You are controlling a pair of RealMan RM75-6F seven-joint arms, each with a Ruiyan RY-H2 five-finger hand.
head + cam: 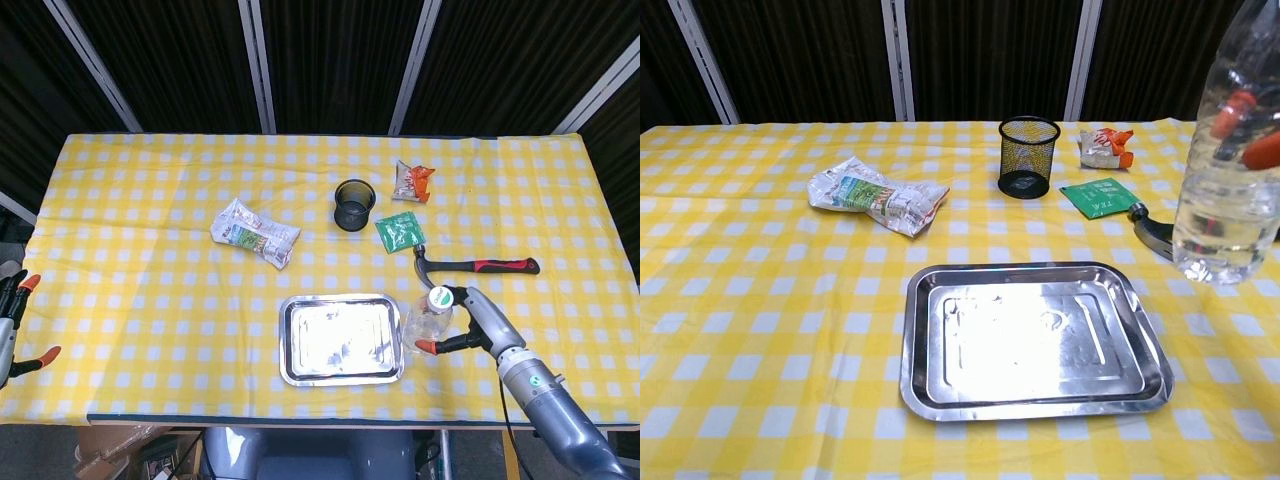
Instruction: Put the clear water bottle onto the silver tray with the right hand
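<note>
The clear water bottle point(425, 318) with a white cap hangs slightly tilted just right of the silver tray point(292, 372), held by my right hand point(478, 318). In the chest view the bottle point(1228, 200) stands at the right edge, past the tray's point(1025, 268) right rim, with orange fingertips point(1262, 150) wrapped on it. Whether its base touches the cloth I cannot tell. The tray holds nothing. My left hand point(12, 325) sits at the far left edge of the table, fingers apart, holding nothing.
Behind the tray lie a hammer point(480, 266), a green sachet point(400, 232), a black mesh cup point(353, 204), an orange snack packet point(411, 181) and a crumpled wrapper point(255, 232). The hammer's head point(1155, 232) is just beside the bottle.
</note>
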